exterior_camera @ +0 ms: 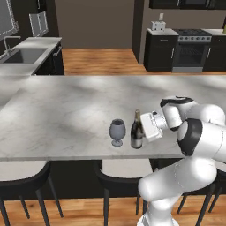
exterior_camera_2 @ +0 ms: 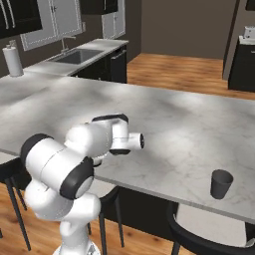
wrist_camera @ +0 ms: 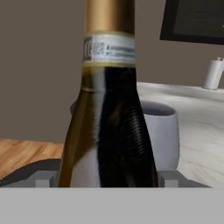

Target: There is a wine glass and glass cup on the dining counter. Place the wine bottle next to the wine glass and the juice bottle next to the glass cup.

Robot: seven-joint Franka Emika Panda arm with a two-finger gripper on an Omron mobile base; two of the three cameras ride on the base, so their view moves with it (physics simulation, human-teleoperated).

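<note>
A wine bottle [exterior_camera: 137,131] stood upright near the front edge of a long marble dining desk [exterior_camera: 66,110], just beside a stemmed wine glass [exterior_camera: 117,131] on its left. The robot's pincer [exterior_camera: 145,128] sat level against the bottle's body, a fingertip showing on each side; whether it was clamped or merely close could not be told. Glass, likely heavy, rigid, slippery and breakable, the bottle seemed best held around its wide body. A dark glass cup [exterior_camera_2: 221,184] stood well apart, farther along the desk.

Wine bottle [wrist_camera: 109,109] hides most of wine glass [wrist_camera: 164,131]; bottle top cropped.
</note>
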